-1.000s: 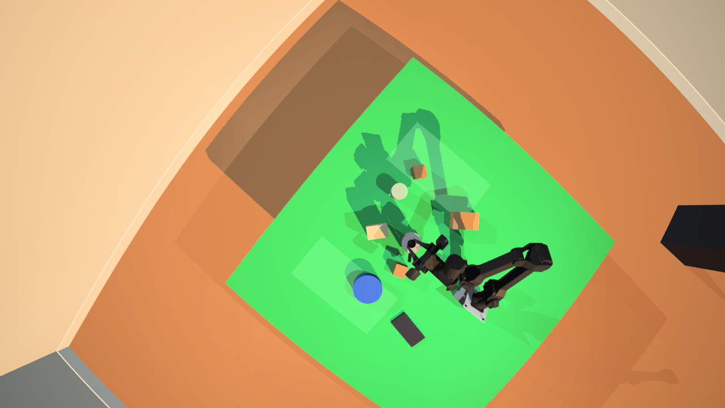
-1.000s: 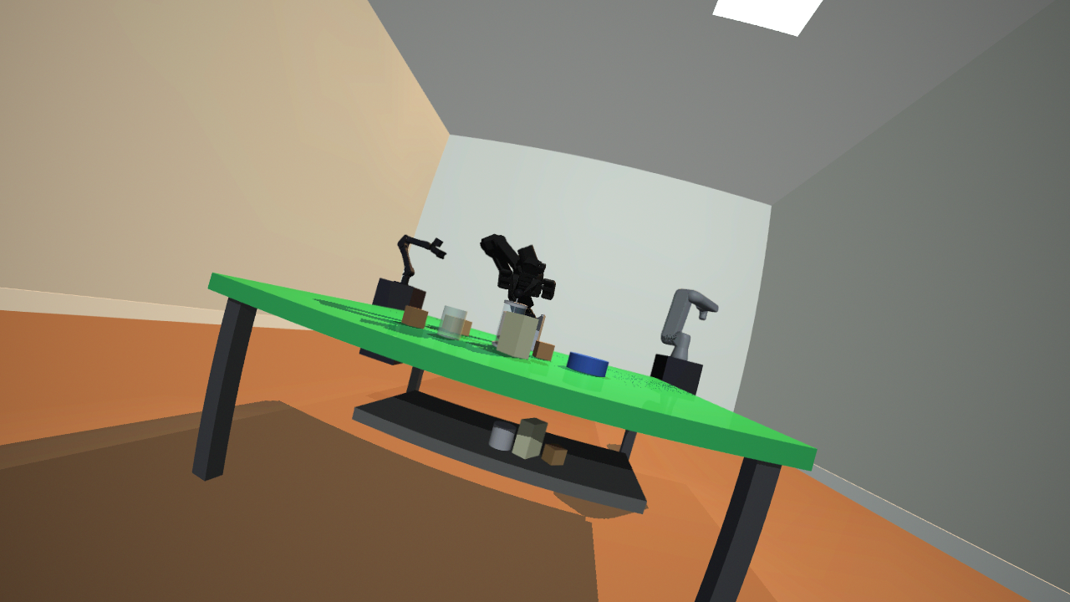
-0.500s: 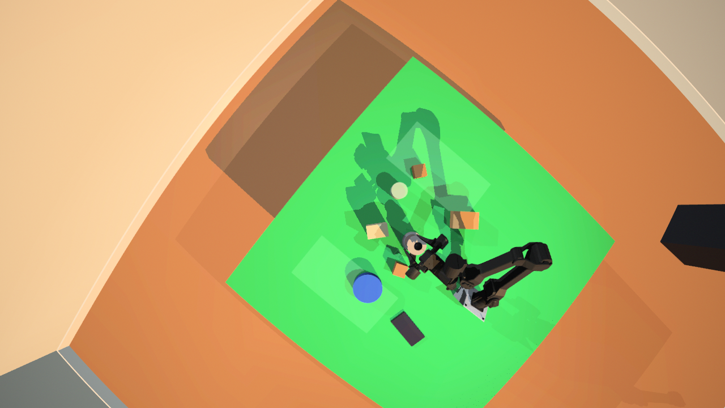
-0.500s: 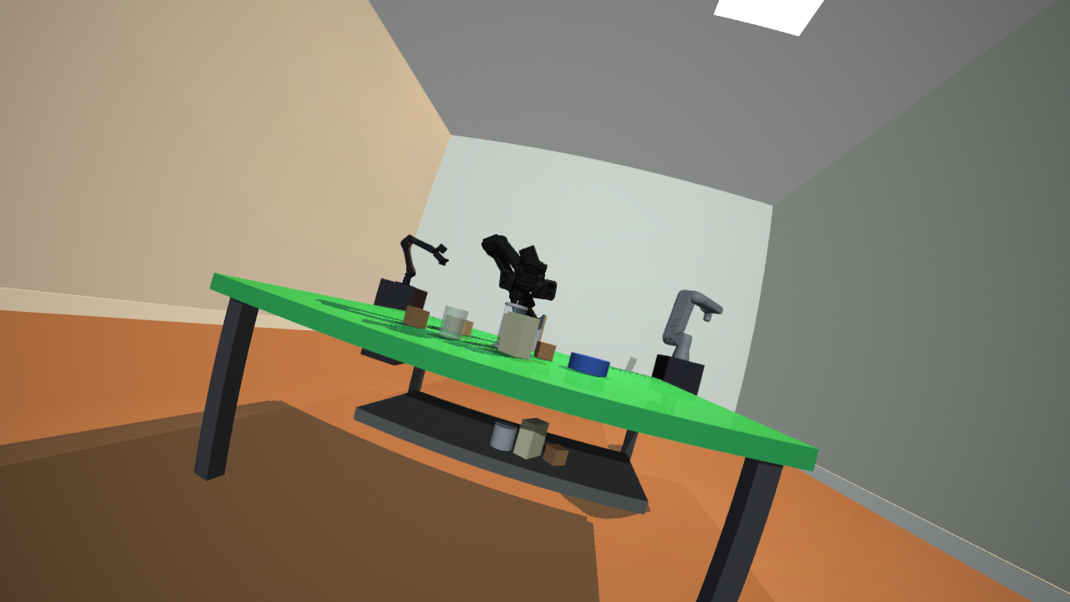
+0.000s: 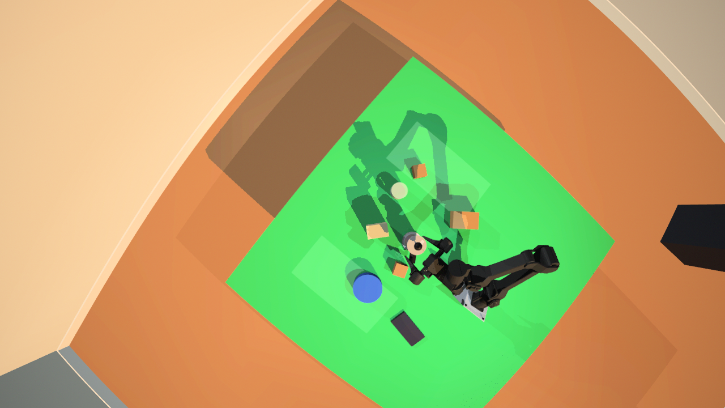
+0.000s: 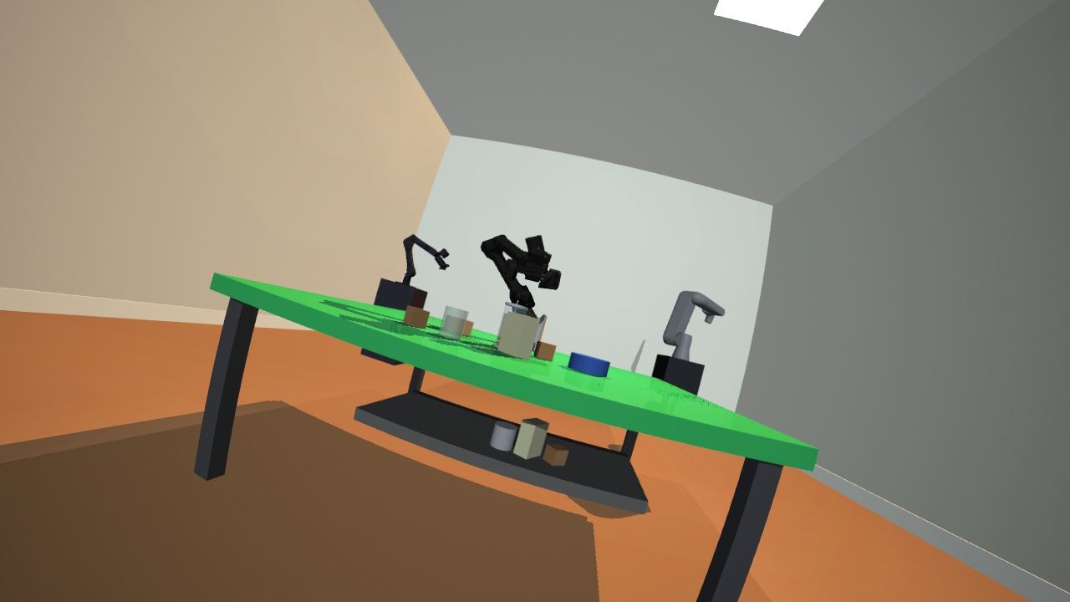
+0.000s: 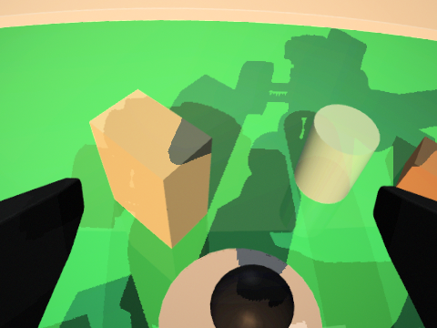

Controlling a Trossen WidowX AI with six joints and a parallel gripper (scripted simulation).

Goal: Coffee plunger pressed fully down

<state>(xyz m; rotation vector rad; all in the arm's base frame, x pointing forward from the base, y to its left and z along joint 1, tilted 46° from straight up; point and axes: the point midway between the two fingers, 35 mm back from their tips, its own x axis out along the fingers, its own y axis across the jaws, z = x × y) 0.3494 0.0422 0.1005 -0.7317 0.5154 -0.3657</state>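
1. The claw [image 5: 428, 252] was spread wide and pinched nothing; in the wrist view its two fingers stood at the far left and right edges.
2. The press [image 6: 519, 334] stood upright on the green table [image 5: 532, 228], near its middle, just in front of the claw.
3. The black knob [image 7: 251, 306] of the plunger sat low on the tan lid [image 7: 182, 316], between the fingers but touching neither.
4. I counted four orange-brown blocks on the table: one large [image 5: 464, 219], one pale [image 5: 376, 230], one small [image 5: 418, 170] and one small just beside the press [image 5: 400, 270].
5. There was one pale translucent cup [image 5: 399, 190], one blue disc [image 5: 367, 288] and one dark flat slab [image 5: 406, 328].
6. On the shelf [image 6: 449, 434] under the table lay three things: a grey cylinder [image 6: 503, 436], a pale box [image 6: 530, 438] and a brown cube [image 6: 555, 453].
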